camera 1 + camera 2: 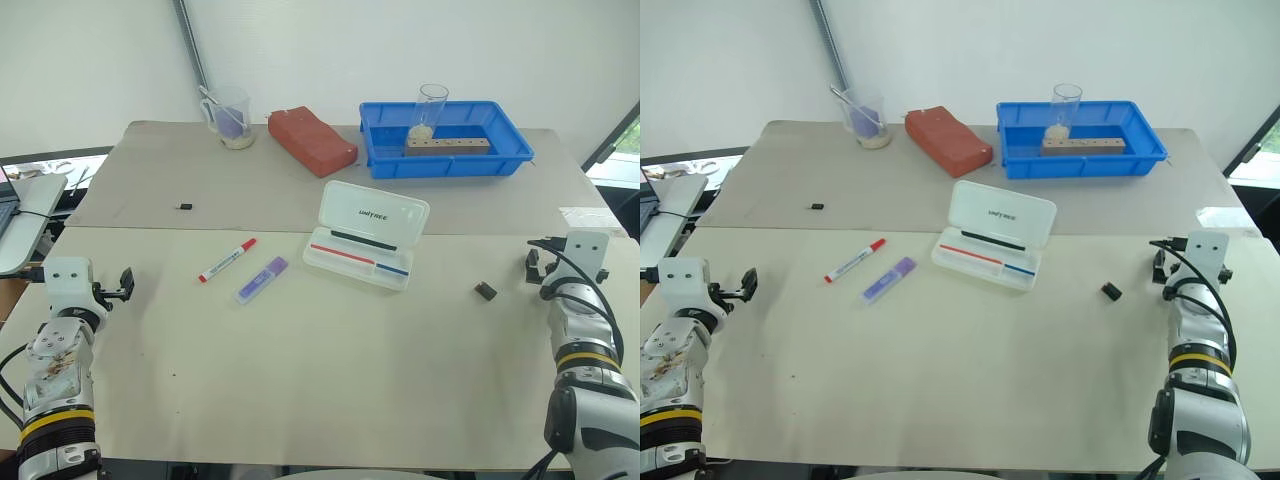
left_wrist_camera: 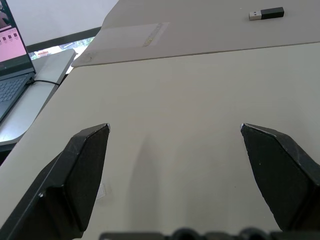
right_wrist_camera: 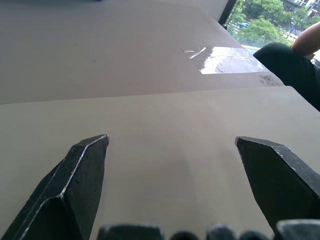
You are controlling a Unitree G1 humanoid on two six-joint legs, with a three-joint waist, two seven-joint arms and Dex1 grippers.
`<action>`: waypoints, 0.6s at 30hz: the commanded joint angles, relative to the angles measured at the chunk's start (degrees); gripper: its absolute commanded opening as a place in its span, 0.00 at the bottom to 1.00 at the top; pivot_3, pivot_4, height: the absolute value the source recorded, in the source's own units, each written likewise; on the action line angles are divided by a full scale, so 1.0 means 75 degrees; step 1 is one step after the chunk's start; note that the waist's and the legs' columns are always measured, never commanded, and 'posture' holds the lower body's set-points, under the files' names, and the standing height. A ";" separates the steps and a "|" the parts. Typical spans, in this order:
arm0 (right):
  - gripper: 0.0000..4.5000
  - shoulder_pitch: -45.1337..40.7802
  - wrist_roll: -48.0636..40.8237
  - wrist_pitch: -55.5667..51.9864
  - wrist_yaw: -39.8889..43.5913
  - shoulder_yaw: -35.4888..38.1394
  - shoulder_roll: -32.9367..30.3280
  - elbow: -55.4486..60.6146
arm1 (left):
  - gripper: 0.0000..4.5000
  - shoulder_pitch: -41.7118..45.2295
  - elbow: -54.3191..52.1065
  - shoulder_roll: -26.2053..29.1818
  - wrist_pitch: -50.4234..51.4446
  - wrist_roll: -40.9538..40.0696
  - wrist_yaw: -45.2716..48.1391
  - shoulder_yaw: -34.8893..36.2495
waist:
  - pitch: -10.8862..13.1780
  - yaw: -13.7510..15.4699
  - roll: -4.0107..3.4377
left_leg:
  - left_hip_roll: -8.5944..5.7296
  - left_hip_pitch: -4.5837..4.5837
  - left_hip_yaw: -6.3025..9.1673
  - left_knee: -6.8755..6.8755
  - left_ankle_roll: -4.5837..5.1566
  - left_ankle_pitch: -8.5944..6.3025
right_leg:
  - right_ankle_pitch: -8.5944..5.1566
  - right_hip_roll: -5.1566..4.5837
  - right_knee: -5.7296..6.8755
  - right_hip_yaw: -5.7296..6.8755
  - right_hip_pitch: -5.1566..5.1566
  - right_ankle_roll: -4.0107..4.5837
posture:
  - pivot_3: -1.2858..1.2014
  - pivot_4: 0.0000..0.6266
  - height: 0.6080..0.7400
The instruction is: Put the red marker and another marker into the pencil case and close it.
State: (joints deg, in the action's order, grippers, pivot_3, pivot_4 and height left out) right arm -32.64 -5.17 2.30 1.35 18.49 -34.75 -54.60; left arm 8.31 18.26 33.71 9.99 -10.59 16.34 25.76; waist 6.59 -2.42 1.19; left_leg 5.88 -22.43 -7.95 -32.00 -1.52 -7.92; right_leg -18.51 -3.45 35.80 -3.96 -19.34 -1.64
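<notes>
Both grippers are sitting low over the table, about midway between its near and far edges: the left gripper (image 2: pixel 175 132) at the far left and the right gripper (image 3: pixel 172 142) at the far right, each with its two black fingers spread wide and nothing between them, just bare table (image 1: pixel 330 370). Out in the middle, the red marker (image 1: pixel 227 260) is lying at a slant with its red cap pointing far-right, and the purple highlighter (image 1: pixel 262 279) is lying just beside it on the nearer right, not touching. Right of those, the pencil case (image 1: pixel 366 234) is standing open, lid tilted up toward the far side; there's small black lettering on the lid but I can't read it. Inside the tray part a red pen and a blue pen are lying. A small dark block (image 1: pixel 486 291) is sitting near the right gripper. Along the far edge a blue tray (image 1: pixel 445 157), a red brick (image 1: pixel 311 140) and a clear cup (image 1: pixel 230 117) are sitting.
</notes>
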 commanded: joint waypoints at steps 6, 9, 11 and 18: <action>1.00 0.0077 0.0034 -0.0028 0.0726 -0.0158 -0.0356 0.1194 | 0.99 0.0165 -0.1311 0.0912 0.0145 -0.0716 0.1511 0.0047 | 0.0006 -0.0002 0.0005 | 0.0001 -0.0001 0.0000 0.0004 -0.0006 -0.0003 | 0.0000 0.0002 0.0001 0.0000 -0.0003 0.0000 | 0.52 0.24 1.00; 1.00 0.0643 -0.0294 -0.0756 0.1898 -0.0365 -0.0547 0.3002 | 0.99 0.0557 -0.2171 0.1660 0.0779 -0.1260 0.2980 -0.0540 | 0.0008 0.0059 -0.0005 | 0.0000 -0.0011 0.0000 0.0004 -0.0045 -0.0026 | -0.0001 0.0001 0.0000 0.0009 -0.0004 -0.0001 | 0.52 0.24 1.00; 1.00 0.1040 -0.0615 -0.1326 0.2608 -0.0469 -0.0617 0.4185 | 0.99 0.1047 -0.2339 0.1997 0.1030 -0.1368 0.3679 -0.1061 | 0.0006 0.0094 -0.0012 | -0.0003 -0.0008 -0.0001 0.0000 -0.0047 -0.0027 | -0.0002 -0.0002 -0.0001 0.0009 0.0001 -0.0004 | 0.52 0.24 1.00; 1.00 0.2681 -0.2602 -0.3812 0.4724 -0.1168 -0.0969 0.9293 | 0.99 0.4343 -0.1141 0.1063 0.0325 -0.0497 0.6252 -0.4253 | 0.0000 0.0291 -0.0036 | -0.0001 -0.0020 0.0011 -0.0011 -0.0042 -0.0026 | -0.0005 0.0016 0.0005 0.0009 -0.0007 -0.0006 | 0.52 0.24 1.00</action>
State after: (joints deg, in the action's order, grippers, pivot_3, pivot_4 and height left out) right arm -12.73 -20.05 -22.45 33.84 10.94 -41.22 5.43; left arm 37.27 7.85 43.51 15.67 -16.25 58.74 -1.49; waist 6.59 -0.24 0.93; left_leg 5.86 -22.79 -7.75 -32.27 -1.76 -8.09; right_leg -18.55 -3.31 35.87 -3.82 -19.41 -1.70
